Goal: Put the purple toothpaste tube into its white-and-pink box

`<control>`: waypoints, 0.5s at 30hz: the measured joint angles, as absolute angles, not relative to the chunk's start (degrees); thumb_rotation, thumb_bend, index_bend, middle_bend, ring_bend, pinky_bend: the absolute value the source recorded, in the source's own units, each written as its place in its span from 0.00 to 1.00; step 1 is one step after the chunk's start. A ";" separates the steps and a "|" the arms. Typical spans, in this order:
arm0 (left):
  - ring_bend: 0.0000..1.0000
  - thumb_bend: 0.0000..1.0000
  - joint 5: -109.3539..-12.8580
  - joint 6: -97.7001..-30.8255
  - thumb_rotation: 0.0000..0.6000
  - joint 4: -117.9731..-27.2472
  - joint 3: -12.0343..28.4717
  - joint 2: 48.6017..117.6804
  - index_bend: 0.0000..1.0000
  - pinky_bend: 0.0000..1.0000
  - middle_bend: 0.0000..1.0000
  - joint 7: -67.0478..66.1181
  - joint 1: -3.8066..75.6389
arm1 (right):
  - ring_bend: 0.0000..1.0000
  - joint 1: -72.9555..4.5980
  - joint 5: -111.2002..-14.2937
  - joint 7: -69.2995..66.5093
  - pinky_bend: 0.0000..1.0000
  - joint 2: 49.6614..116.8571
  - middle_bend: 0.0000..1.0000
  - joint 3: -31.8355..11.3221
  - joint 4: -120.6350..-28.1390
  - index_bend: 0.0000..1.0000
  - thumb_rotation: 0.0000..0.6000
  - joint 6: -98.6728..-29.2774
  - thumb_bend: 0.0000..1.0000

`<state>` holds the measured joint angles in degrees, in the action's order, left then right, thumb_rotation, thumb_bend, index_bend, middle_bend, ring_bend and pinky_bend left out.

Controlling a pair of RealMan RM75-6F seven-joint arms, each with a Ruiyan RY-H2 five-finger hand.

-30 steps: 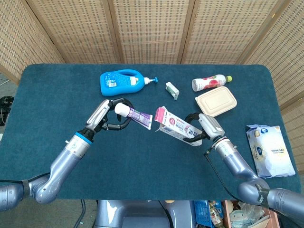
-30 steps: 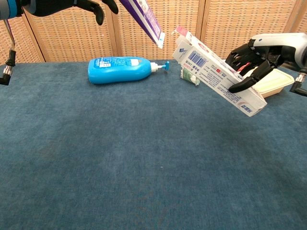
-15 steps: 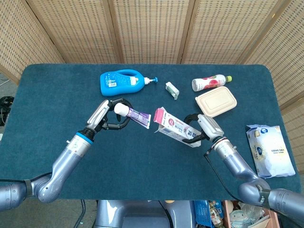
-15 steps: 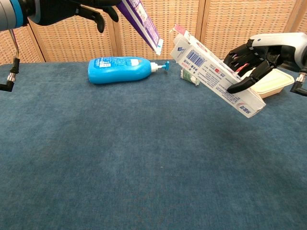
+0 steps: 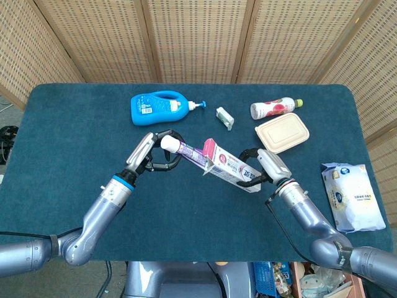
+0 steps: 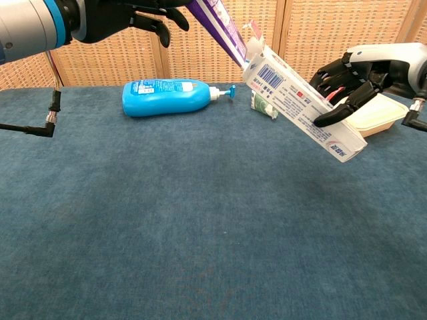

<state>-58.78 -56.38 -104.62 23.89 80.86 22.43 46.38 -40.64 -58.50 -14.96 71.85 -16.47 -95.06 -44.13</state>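
Observation:
My left hand [image 5: 152, 158] [image 6: 130, 13] holds the purple toothpaste tube [image 5: 186, 151] [image 6: 220, 28] by its white-capped end, above the table. The tube's flat end meets the open mouth of the white-and-pink box [image 5: 231, 167] [image 6: 300, 110]. How far it reaches inside is hidden by the flaps. My right hand [image 5: 260, 166] [image 6: 350, 83] grips the box at its lower end and holds it tilted, open end up and toward the tube.
A blue pump bottle [image 5: 158, 107] [image 6: 170, 97] lies at the back left. A small green packet [image 5: 224, 117], a pink-labelled bottle [image 5: 276, 108], a beige lidded container [image 5: 283, 134] and a wipes pack [image 5: 353, 195] sit to the right on the blue table [image 5: 74, 136].
My left hand has carried the tube to the right, closing the gap until its flat end meets the box's mouth. The box in my right hand has barely shifted.

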 measured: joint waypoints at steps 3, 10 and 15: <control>0.48 0.41 -58.64 -56.60 1.00 -104.22 23.87 81.77 0.67 0.59 0.47 22.03 46.58 | 0.25 -40.53 -58.42 -15.76 0.22 71.70 0.52 -16.66 -95.17 0.48 1.00 -43.91 0.27; 0.48 0.41 -59.03 -57.71 1.00 -102.87 24.08 84.18 0.67 0.59 0.47 21.48 46.99 | 0.25 -40.28 -59.52 -16.90 0.22 71.00 0.52 -16.87 -95.69 0.48 1.00 -43.56 0.27; 0.48 0.41 -59.76 -58.55 1.00 -102.30 24.72 85.17 0.67 0.59 0.47 21.10 47.23 | 0.25 -40.20 -60.41 -17.43 0.22 70.40 0.52 -16.90 -96.10 0.48 1.00 -43.31 0.27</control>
